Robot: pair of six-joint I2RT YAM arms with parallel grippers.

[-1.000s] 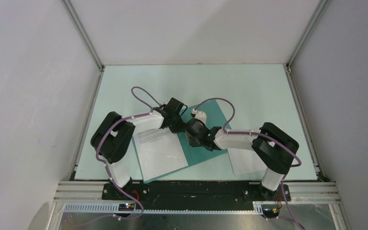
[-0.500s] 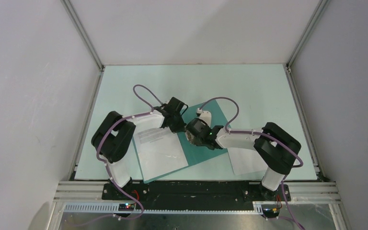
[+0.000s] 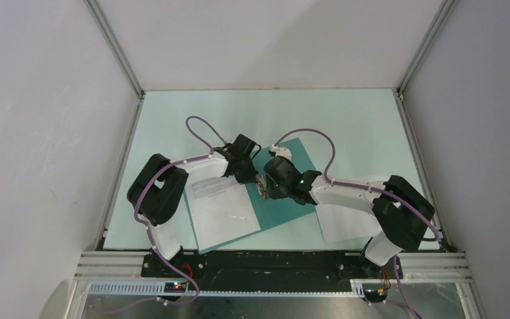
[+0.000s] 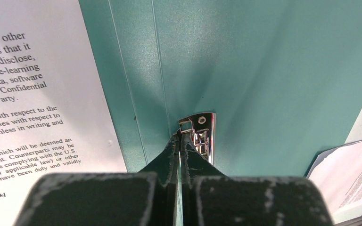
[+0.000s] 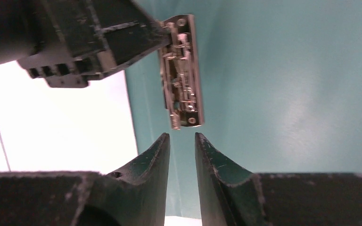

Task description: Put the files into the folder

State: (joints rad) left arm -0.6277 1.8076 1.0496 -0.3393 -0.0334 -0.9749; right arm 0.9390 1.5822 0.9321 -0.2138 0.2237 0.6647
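Note:
The teal folder (image 3: 293,158) lies open mid-table, with one white printed sheet (image 3: 222,209) on its left half. The second sheet (image 3: 345,224) lies to the right, partly under my right arm. A small metal clip (image 4: 200,136) sits on the folder's spine. My left gripper (image 4: 180,135) is shut, its tips pinching the clip's near end tab. My right gripper (image 5: 182,136) is narrowly open and empty, just short of the clip's other end (image 5: 183,70), above the bare folder (image 5: 287,94). The left gripper's fingers (image 5: 122,37) show opposite it.
Both wrists crowd together over the folder's spine (image 3: 260,185), with purple cables looping above them. The second sheet's corner (image 4: 349,174) curls up at the folder's right edge. Metal frame rails (image 3: 398,93) and white walls border the pale green table (image 3: 345,119).
My right gripper has risen a little at the clip, and its elbow has shifted right. My left gripper has stayed at the clip.

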